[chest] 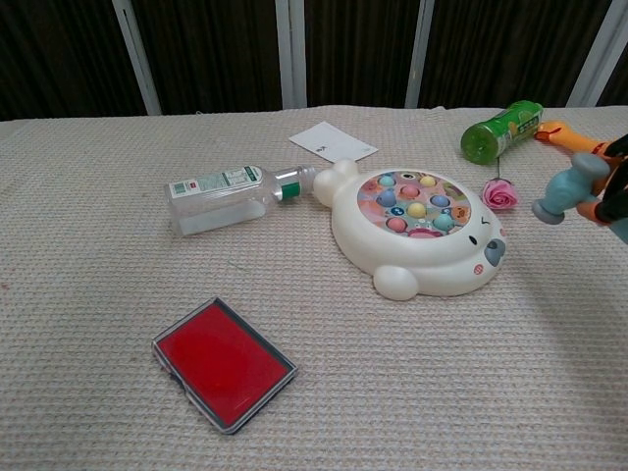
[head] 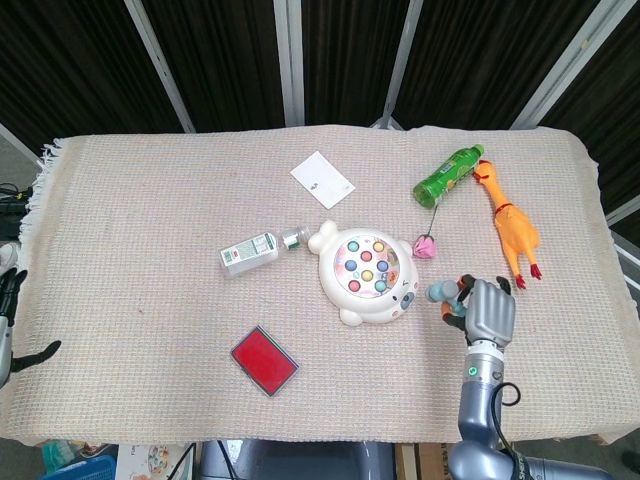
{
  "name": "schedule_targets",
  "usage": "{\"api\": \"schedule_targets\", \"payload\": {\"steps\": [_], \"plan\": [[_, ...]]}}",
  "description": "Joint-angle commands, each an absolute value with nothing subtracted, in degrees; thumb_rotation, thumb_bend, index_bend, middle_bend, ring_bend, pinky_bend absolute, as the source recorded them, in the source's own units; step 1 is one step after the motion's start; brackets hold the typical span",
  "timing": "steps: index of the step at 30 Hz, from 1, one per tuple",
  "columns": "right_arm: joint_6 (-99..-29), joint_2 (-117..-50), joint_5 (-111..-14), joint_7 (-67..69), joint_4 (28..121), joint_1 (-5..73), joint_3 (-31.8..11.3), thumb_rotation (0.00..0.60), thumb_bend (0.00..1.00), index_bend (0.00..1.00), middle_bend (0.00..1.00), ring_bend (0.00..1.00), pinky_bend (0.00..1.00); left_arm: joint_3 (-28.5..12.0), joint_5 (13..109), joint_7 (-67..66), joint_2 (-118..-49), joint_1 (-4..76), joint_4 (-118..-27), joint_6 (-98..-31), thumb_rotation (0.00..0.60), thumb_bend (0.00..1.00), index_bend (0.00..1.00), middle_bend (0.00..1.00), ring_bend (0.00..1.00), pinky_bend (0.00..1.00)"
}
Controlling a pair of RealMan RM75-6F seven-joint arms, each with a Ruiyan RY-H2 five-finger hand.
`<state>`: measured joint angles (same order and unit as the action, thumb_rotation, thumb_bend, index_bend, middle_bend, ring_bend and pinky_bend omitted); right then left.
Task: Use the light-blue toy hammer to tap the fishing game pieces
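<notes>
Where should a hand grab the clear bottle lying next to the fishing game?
Grip the clear bottle across the middle of its body, coming down from above. It lies on its side on the cloth, cap toward the fishing game, so its long sides are free for fingers, while the cap end is probably too crowded.

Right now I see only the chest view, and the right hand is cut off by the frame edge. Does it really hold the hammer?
Observer: Yes. The right hand grips the light-blue toy hammer, whose head is beside the fishing game, not over the pieces.
Operator: And the left hand? I cannot see it.
Observer: The left hand is at the left edge of the table, holding nothing that I can see.
Operator: What is the orange thing behind the hammer?
Observer: A rubber chicken, lying to the right of the green bottle.
</notes>
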<state>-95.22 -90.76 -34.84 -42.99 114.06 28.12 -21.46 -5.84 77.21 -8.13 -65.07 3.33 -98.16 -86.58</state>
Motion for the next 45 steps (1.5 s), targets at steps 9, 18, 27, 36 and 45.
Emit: {"api": "schedule_targets", "payload": {"steps": [9,18,27,36,45], "plan": [[-96.15,-90.58,-37.48,-44.88,117.12,28.13,-18.40,0.600,0.47,0.79,0.60,0.45,0.16,-6.12,76.81,-7.75,-64.94,3.30,-97.95,-86.60,0.600,0.01,0.01,0.00,0.00,0.00],[-97.23,-91.99,-36.68,-48.88,117.08,30.32,-19.57,0.600,0.48,0.81,0.60,0.46,0.17,-6.22,77.02,-7.41,-65.05,3.12,-97.80,-87.11,0.600,0.01,0.01,0.00,0.00,0.00],[-98.25,-93.26,-33.45,-54.83,116.26,33.80,-22.27,0.600,0.48,0.81,0.60,0.46,0.17,-6.21,77.14,-7.27,-65.05,3.06,-97.72,-87.22,0.600,0.01,0.01,0.00,0.00,0.00],[-99.63,-94.54,-30.31,-58.84,115.50,36.58,-24.62,0.600,0.48,0.81,0.60,0.46,0.17,-6.11,77.26,-7.26,-65.01,3.01,-97.80,-87.20,0.600,0.01,0.01,0.00,0.00,0.00],[-100.32,-96.02,-28.25,-60.78,114.58,39.14,-26.60,0.600,0.50,0.82,0.61,0.47,0.19,-6.04,77.30,-7.40,-65.05,3.06,-97.80,-87.04,0.600,0.01,0.01,0.00,0.00,0.00]]}}
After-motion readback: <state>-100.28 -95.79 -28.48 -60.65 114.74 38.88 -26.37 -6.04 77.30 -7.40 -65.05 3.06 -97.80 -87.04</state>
